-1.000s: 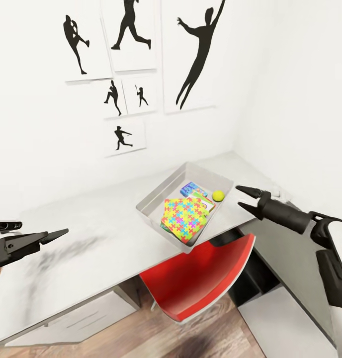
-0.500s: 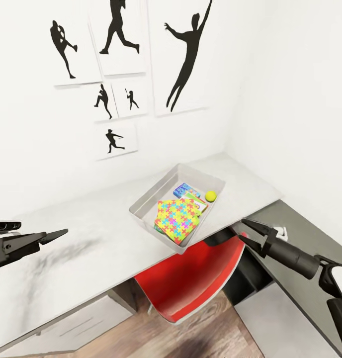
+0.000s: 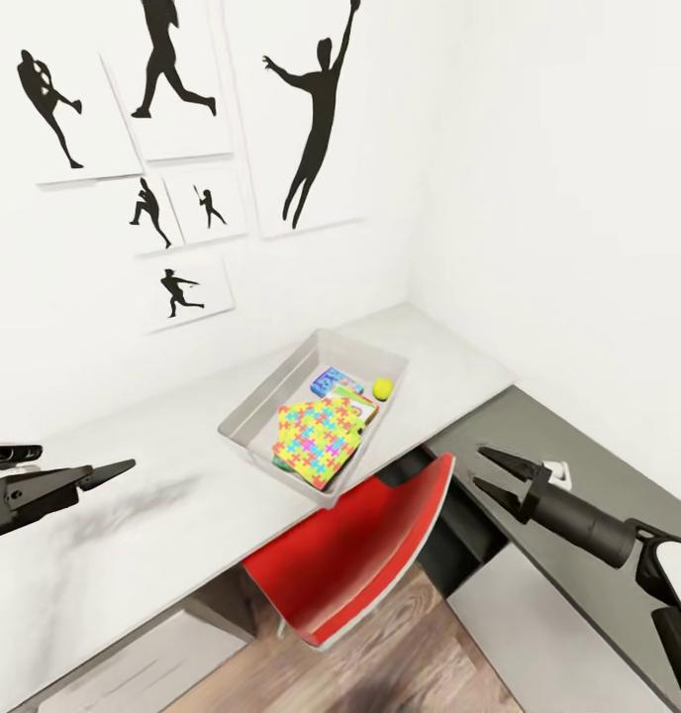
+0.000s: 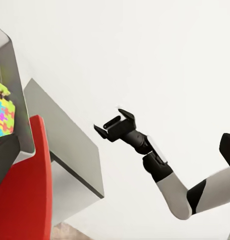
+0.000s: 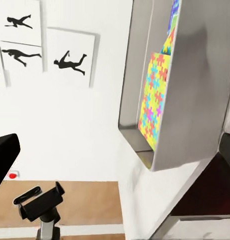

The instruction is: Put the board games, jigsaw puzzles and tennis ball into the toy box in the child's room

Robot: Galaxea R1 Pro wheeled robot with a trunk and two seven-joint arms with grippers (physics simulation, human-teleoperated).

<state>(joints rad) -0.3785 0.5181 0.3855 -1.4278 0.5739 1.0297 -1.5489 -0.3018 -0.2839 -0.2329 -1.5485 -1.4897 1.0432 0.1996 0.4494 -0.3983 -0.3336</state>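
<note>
My right gripper hangs with fingers apart, nothing in it; from the head, the toy box lies ahead-left of it across the red chair, jigsaw puzzle and tennis ball inside. My left gripper, spread and empty, sits farther off. Right wrist: the box's long side shows at the upper right.
</note>
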